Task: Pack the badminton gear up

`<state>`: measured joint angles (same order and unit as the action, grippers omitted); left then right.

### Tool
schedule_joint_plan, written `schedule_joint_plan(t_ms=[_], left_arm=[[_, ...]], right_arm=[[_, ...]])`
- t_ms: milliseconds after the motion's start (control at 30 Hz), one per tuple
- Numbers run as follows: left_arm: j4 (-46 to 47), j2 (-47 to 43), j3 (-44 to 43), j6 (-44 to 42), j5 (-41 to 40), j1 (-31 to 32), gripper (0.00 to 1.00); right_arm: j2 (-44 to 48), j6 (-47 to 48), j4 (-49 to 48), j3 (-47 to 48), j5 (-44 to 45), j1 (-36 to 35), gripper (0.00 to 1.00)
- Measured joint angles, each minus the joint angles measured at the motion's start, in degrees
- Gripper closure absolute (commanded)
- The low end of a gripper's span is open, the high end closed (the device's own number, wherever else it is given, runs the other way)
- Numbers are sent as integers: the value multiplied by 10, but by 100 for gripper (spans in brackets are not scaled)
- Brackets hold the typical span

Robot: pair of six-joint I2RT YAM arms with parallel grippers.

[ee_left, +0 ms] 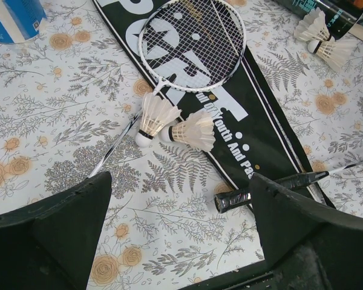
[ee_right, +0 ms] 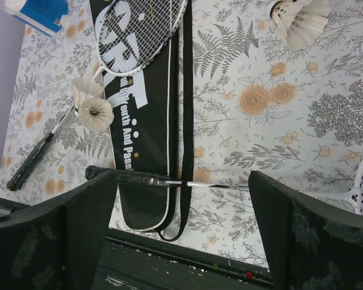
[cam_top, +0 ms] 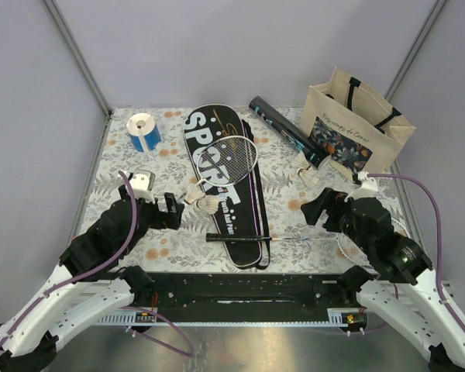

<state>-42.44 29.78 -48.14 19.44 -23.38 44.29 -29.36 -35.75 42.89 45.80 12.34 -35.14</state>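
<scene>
Shuttlecocks (ee_left: 190,130), a pair side by side, lie on the worktop (ee_left: 48,121) straight ahead of the left fingers (ee_left: 66,229), beside the case (ee_left: 272,133). The right fingers (ee_right: 302,235) are well apart from them. Both sets are spread wide, holding nothing, so the left arm looks better placed.

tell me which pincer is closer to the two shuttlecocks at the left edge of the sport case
Left. The left pincer sits just left of the shuttlecock pair, open toward it. The right pincer is beyond the black case, on its right.

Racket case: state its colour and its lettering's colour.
The racket case is black with white lettering; the top external view shows it best.
</scene>
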Motion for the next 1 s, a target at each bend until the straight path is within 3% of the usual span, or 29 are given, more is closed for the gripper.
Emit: schedule_joint_plan(t_ms=[333, 367, 533, 600, 700, 833, 1000], left_arm=[[0, -17, 0, -4, 2, 0, 1], [0, -17, 0, -4, 2, 0, 1], [0, -21, 0, -7, 6, 0, 1], [0, -22, 0, -7, 6, 0, 1], [0, -28, 0, -9, 6, 0, 1], [1, -39, 0, -10, 5, 0, 1], [0, -42, 4, -13, 6, 0, 1]], right_arm=[[-30, 13, -96, 15, 7, 0, 1], [-37, 20, -115, 17, 8, 0, 5], [-99, 132, -310, 2, 8, 0, 4], [-158, 192, -396, -2, 22, 0, 4], [-290, 285, -446, 49, 50, 2, 3], [-505, 410, -440, 192, 71, 4, 8], [-699, 518, -374, 348, 70, 24, 16]])
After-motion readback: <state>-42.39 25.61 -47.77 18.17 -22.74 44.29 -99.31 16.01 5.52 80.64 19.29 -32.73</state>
